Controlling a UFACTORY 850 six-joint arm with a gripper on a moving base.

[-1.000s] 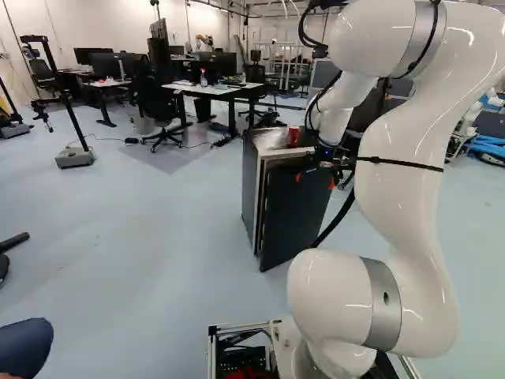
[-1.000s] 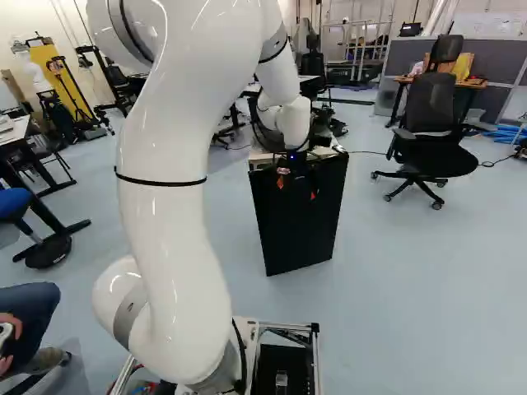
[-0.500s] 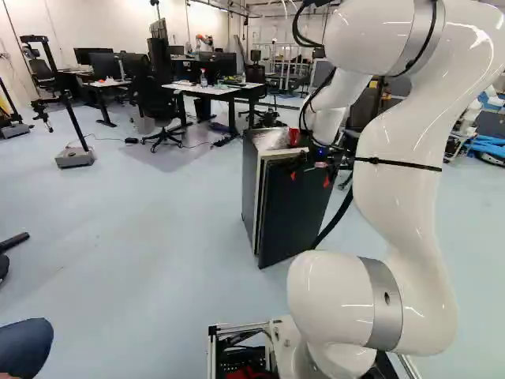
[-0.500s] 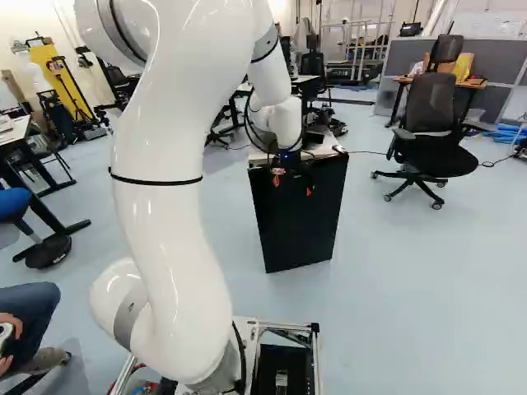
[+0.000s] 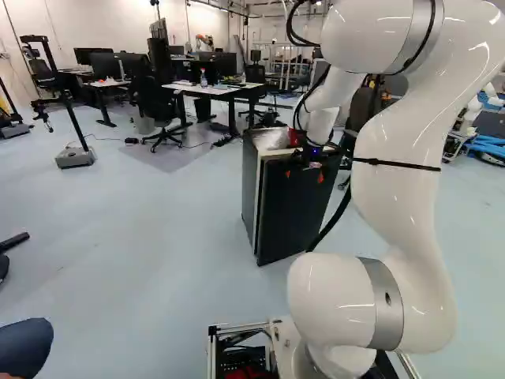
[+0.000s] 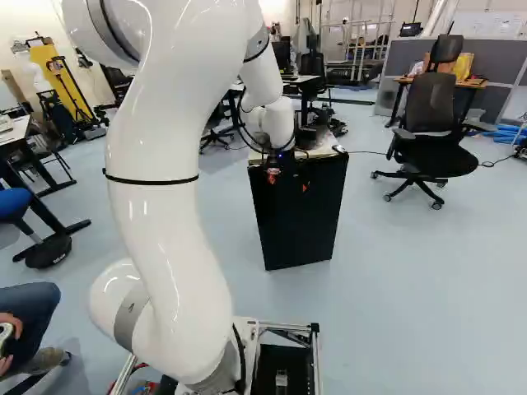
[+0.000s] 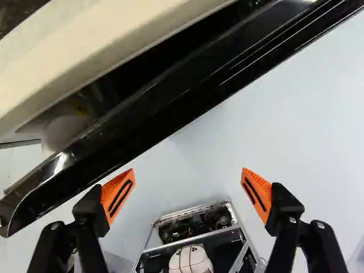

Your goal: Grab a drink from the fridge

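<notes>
The gripper [image 5: 304, 175] stands open at the top of the small black fridge [image 5: 293, 217], its orange tips against the dark door in this view. In the wrist view, nothing is between the fingers of the gripper [image 7: 187, 172]. The black door edge [image 7: 165, 111] runs slantwise ahead of them, nearest one finger; whether they touch cannot be told. A dark gap separates door and pale fridge body [image 7: 96, 51], so the door is slightly ajar. Inside, a whitish rounded item [image 7: 61, 132] shows partly; what it is cannot be told.
On the fridge top, a red item [image 5: 295, 137] sits partly behind the arm, beside a shiny wrapping [image 5: 271, 139]. An office chair [image 6: 432, 136] stands right of the fridge in the right base view. Desks [image 5: 211, 89] are farther back. Another robot [image 5: 473, 114] stands at the far right.
The arm has shifted leftward in both base views, carrying the open gripper along the door top. The door's lower edge has moved slightly toward the fridge body. The base has stayed still.
</notes>
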